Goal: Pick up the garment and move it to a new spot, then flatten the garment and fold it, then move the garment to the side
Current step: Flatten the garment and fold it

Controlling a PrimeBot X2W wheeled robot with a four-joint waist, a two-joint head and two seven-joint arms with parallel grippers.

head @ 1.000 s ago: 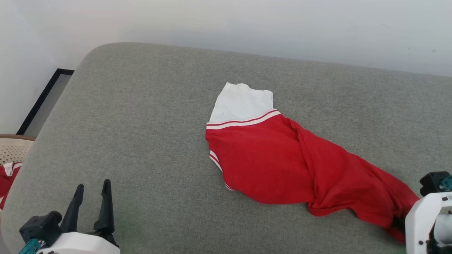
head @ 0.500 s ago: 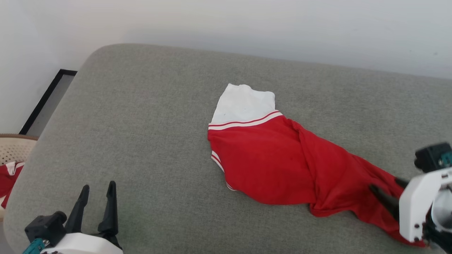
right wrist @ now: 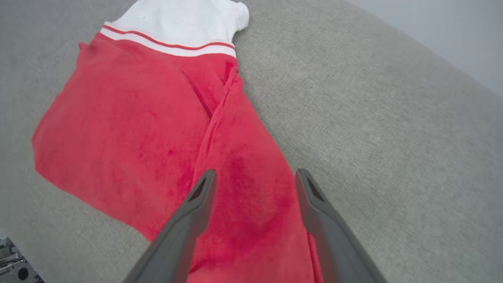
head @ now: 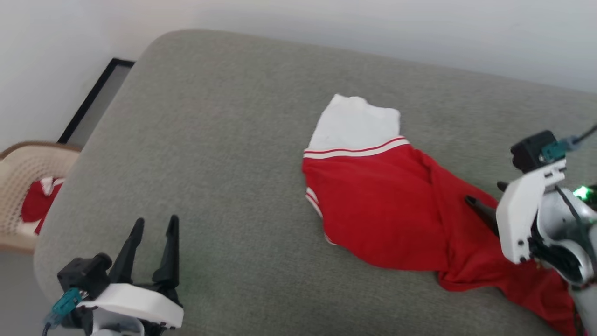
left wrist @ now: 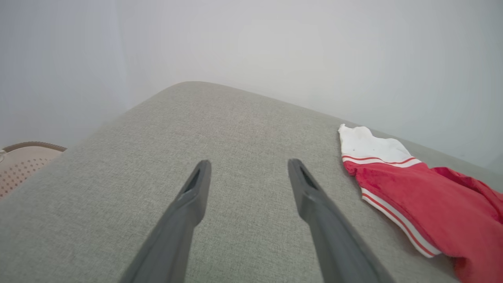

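Item 1: garment [head: 392,205], red with a white sleeve and striped trim. It lies crumpled on the grey cushion [head: 224,140], right of centre, sleeve toward the far edge and body trailing toward my right arm.
Item 2: right pincer [head: 485,192], spread wide over the garment's red fabric and pinching nothing.
Item 3: left pincer [head: 156,221], spread, above bare cushion and well apart from the garment.
Item 4: beige basket [head: 28,163] off the cushion's left end, with red cloth [head: 37,205] inside.
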